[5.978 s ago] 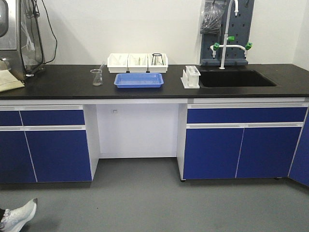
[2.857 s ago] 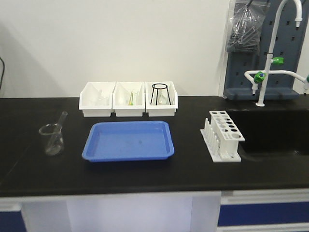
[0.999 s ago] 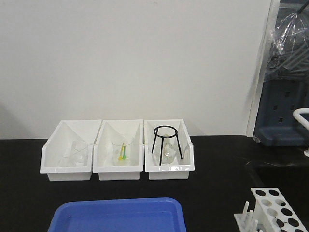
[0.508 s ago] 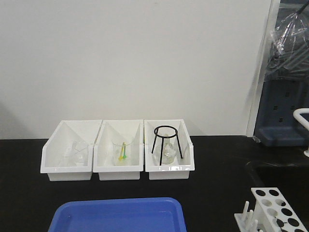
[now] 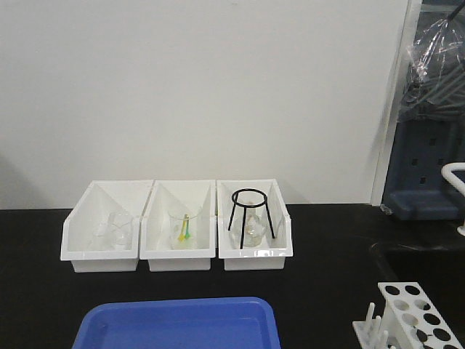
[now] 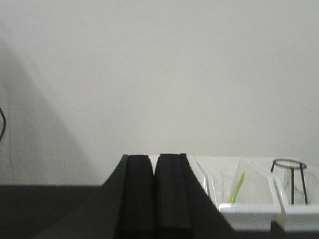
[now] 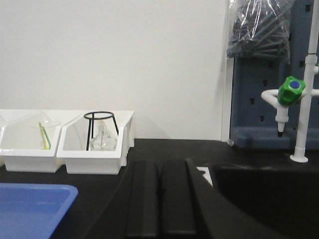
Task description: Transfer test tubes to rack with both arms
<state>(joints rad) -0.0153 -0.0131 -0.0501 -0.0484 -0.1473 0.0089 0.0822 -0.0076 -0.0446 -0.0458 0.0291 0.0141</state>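
Observation:
The white rack [image 5: 408, 318] stands at the bottom right of the front view, its top plate of round holes empty and its pegs on the left side. I cannot make out any test tubes in any view. My left gripper [image 6: 154, 162] is shut, its black pads pressed together with nothing between them, raised in front of the white bins. My right gripper [image 7: 159, 167] is also shut and empty, low over the black benchtop [image 7: 164, 149]. A white sliver [image 7: 204, 174] just right of it may be the rack.
Three white bins [image 5: 178, 256] sit against the wall, holding clear glassware; the right one holds a black wire tripod [image 5: 251, 196]. A blue tray [image 5: 182, 309] lies in front of them. A sink [image 7: 264, 184] and a tap with a green knob [image 7: 290, 89] are on the right.
Over the six seconds the front view closed in on the bench until the bins stood larger in the middle of it. In the last second both my grippers have risen.

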